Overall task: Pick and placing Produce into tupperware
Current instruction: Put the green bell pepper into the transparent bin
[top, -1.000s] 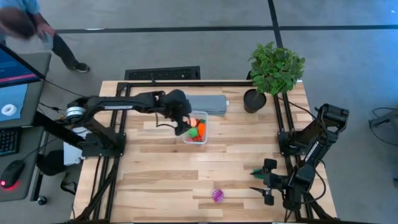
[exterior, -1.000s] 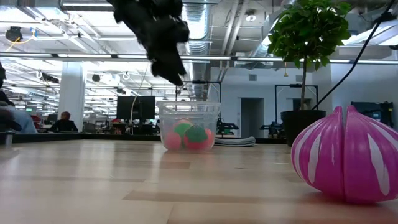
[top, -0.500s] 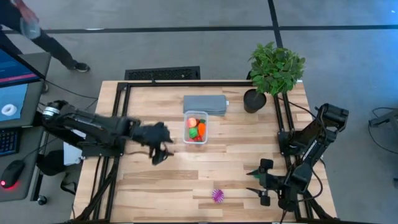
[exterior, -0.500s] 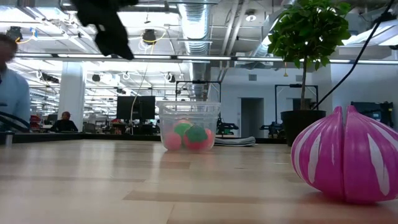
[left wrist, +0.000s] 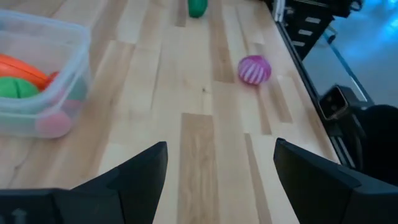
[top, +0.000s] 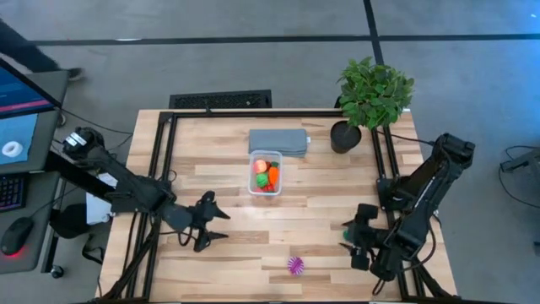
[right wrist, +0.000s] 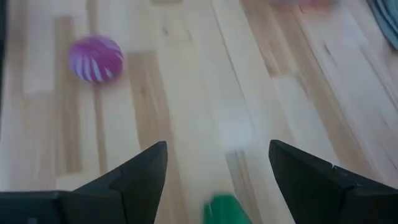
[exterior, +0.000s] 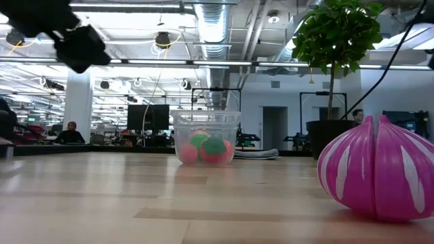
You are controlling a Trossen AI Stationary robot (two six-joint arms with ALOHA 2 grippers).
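The clear tub point(top: 265, 173) stands mid-table, holding red, green and orange produce; in the low view the tub point(exterior: 205, 139) shows pink and green pieces. The purple striped ball point(top: 295, 265) lies near the table's near edge and looms large in the low view point(exterior: 376, 169). A small green piece point(right wrist: 227, 208) lies on the wood just ahead of my right gripper point(top: 346, 238), which is open near the right rail. My left gripper point(top: 221, 225) is open, near-left of the tub, well apart from it, and faces the ball point(left wrist: 254, 68) and the green piece point(left wrist: 198, 6).
A flat grey pad point(top: 278, 141) lies just beyond the tub. A potted plant point(top: 374, 93) stands at the far right corner. Black frame rails point(top: 384, 169) run along both sides of the table. Bare wood stretches between the tub and the ball.
My left gripper has swung away from above the tub, toward the table's near-left, and now hovers well above the wood near-left of the tub. My right gripper has edged slightly toward the far edge. The tub and ball have stayed put.
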